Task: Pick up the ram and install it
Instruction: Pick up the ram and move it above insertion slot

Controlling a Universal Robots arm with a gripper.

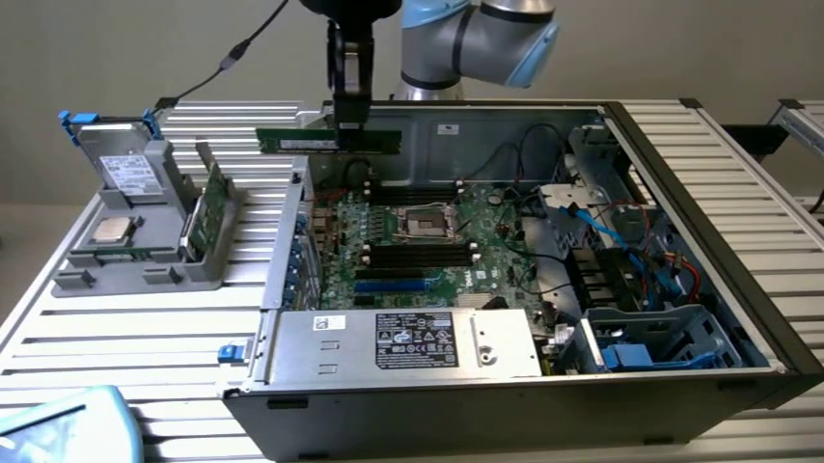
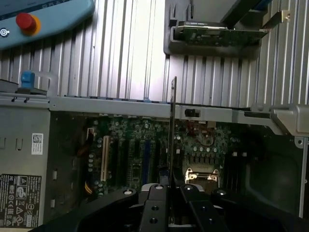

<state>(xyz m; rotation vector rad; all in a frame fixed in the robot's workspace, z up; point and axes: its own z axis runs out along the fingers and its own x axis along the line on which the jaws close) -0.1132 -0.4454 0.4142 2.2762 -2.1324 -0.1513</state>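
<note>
Ram [image 1: 328, 141], a long, thin green stick, is clamped along its upper edge by the robot's gripper [image 1: 347, 127]; the two dark fingers [image 2: 193, 205] are pressed closed on it. It hangs level in the air above the far left part of an open computer case [image 1: 515, 415], well clear of the motherboard [image 1: 445, 246] and seated in no slot. Seen from the wrist, the stick is edge-on, a thin line over the board.

Nearest, at the desk's [image 1: 154, 328] front corner on the exterior view's left, lies a pale blue handheld controller [image 1: 58, 424]. Behind it the case lies open on the ribbed metal desk. A silver power supply [image 1: 399, 342] with a printed label sits along the case's near wall. Beyond that, the motherboard shows a processor socket [image 1: 425, 224] between rows of long black slots [image 1: 419, 256]. Towards the desk's left edge, beside the case, a grey holder [image 1: 142, 265] carries a taller green card [image 1: 208, 207] standing upright and a silver processor chip [image 1: 114, 230]. Farthest back, the arm's blue-grey joint [image 1: 483, 39] rises behind the case.
</note>
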